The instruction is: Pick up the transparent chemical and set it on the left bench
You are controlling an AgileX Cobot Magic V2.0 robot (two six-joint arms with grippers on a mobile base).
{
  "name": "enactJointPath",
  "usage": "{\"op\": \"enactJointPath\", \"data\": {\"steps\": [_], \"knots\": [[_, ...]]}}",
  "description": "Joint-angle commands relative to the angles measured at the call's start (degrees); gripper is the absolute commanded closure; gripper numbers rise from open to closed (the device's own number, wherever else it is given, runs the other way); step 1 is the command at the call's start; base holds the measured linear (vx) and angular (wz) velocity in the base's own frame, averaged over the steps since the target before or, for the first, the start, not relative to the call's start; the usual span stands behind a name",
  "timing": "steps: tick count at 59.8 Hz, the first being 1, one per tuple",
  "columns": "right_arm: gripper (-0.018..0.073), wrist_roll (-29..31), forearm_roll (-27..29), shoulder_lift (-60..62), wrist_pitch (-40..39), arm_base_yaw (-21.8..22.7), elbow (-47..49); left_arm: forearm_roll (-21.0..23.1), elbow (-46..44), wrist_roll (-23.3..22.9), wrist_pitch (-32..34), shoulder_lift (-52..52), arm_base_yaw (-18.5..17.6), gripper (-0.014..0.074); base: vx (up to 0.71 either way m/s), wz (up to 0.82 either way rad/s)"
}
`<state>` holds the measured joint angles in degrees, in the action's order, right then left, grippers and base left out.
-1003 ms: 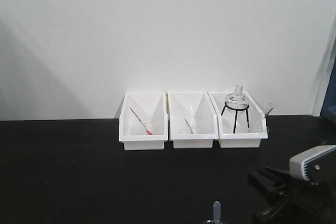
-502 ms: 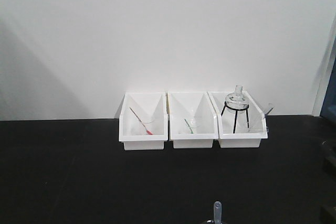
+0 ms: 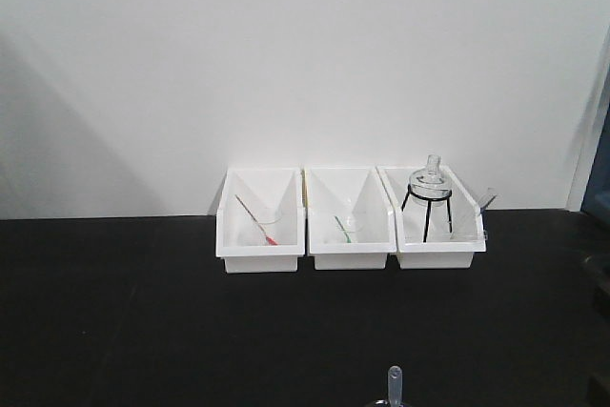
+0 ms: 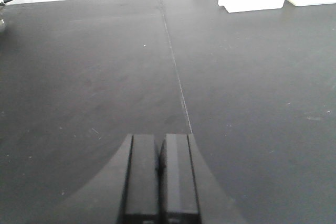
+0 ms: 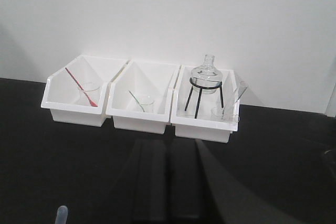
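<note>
Transparent chemical pipette [image 5: 240,94] leans in small beaker [image 5: 224,114], right bin [image 5: 202,129], left bench [image 3: 143,312] | left gripper [image 4: 159,167] fingers together | right gripper [image 5: 169,182] blurred, cannot tell

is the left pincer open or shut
Shut: in the left wrist view the left pincer has its two black fingers pressed together, nothing between them.

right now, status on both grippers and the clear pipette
Left gripper shut, empty. Right gripper shut, empty. Transparent pipette: leaning in the small beaker, right bin, ungripped. Flask on black tripod right beside it.
</note>
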<state>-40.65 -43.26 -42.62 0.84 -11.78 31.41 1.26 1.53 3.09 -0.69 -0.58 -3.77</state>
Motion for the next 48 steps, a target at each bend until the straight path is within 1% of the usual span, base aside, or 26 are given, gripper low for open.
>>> {"op": "enactJointPath", "data": {"steps": [1,5,8,11,13,14,17,20,24,27,32,36,41,44,48], "knots": [[0.0567,0.1,2.9,0.3,-2.8,-0.1,1.7,0.0,0.9,-0.4,4.5,-1.1,-0.1,0.06,0.0,0.0],[0.0567,2.2,10.4,0.9,0.4,0.0,1.7,0.0,0.9,-0.4,4.5,-1.1,-0.1,0.06,0.0,0.0],[0.0567,7.3,16.4,2.3,3.7,0.0,1.3,0.0,0.9,-0.4,4.5,-1.1,-0.1,0.06,0.0,0.0],[0.0567,15.5,22.2,4.5,5.5,0.1,0.0,0.0,0.9,-0.4,4.5,-1.1,-0.1,0.06,0.0,0.0],[0.0567,19.6,25.8,6.4,5.8,0.4,-1.5,0.0,0.9,-0.4,4.5,-1.1,-0.1,0.06,0.0,0.0],[0.0567,22.3,27.2,7.2,5.8,0.6,-2.6,0.0,0.9,-0.4,4.5,-1.1,-0.1,0.06,0.0,0.0],[0.0567,27.0,31.3,10.5,5.6,1.2,-5.6,0.0,0.9,-0.4,4.5,-1.1,-0.1,0.06,0.0,0.0],[0.0567,29.8,34.6,14.2,5.6,2.0,-8.5,0.0,0.9,-0.4,4.5,-1.1,-0.1,0.06,0.0,0.0],[0.0567,32.4,38.1,20.4,5.5,4.4,-14.2,0.0,0.9,-0.4,4.5,-1.1,-0.1,0.06,0.0,0.0],[0.0567,32.9,39.0,25.0,5.6,6.0,-17.3,0.0,0.9,-0.4,4.5,-1.1,-0.1,0.06,0.0,0.0],[0.0567,32.9,38.9,32.9,5.6,9.4,-23.8,0.0,0.9,-0.4,4.5,-1.1,-0.1,0.06,0.0,0.0],[0.0567,32.9,39.1,38.1,5.6,11.2,-27.8,0.0,0.9,-0.4,4.5,-1.1,-0.1,0.06,0.0,0.0],[0.0567,32.7,40.0,44.3,5.6,11.6,-32.2,0.0,0.9,-0.4,4.5,-1.1,-0.1,0.06,0.0,0.0],[0.0567,32.7,40.0,43.9,4.0,11.8,-33.7,0.0,0.9,-0.4,4.5,-1.1,-0.1,0.06,0.0,0.0],[0.0567,32.7,40.0,43.2,5.5,11.9,-33.5,0.0,0.9,-0.4,4.5,-1.1,-0.1,0.06,0.0,0.0]]}}
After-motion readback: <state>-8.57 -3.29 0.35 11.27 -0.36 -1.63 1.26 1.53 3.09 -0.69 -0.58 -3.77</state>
